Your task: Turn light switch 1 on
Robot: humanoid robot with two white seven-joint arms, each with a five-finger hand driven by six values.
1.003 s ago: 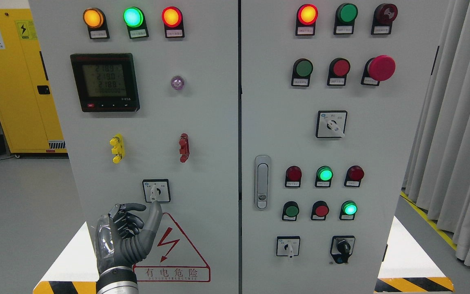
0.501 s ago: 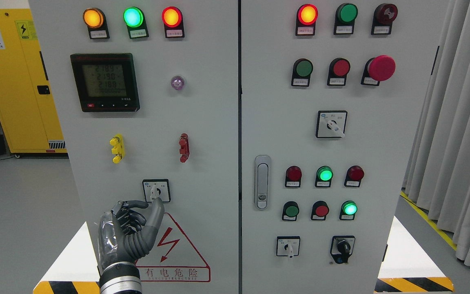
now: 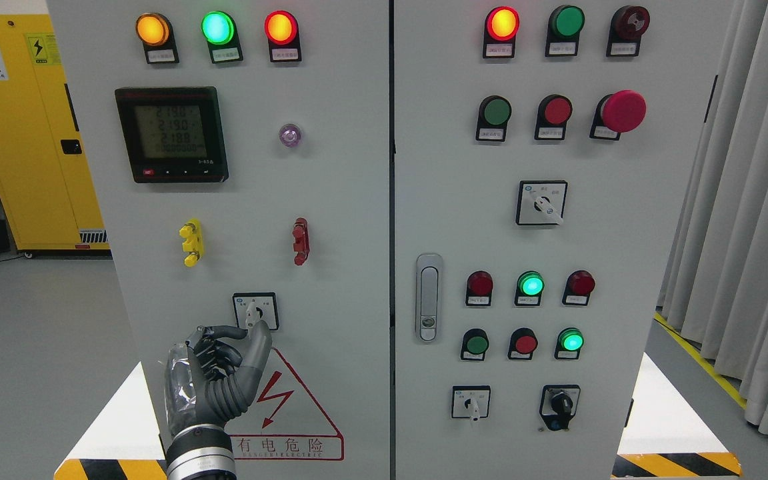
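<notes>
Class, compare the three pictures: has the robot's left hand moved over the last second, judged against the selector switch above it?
Yes. The left hand has shifted slightly right and up, its thumb tip nearing the lower edge of the selector switch.

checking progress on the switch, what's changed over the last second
The left robot hand has crept slightly right and up, its extended finger now reaching the lower edge of the rotary switch on the left door; whether it presses the white knob cannot be told. It has taken hold of nothing. The knob points down as before, and the indicator lamps are lit as they were.
</notes>
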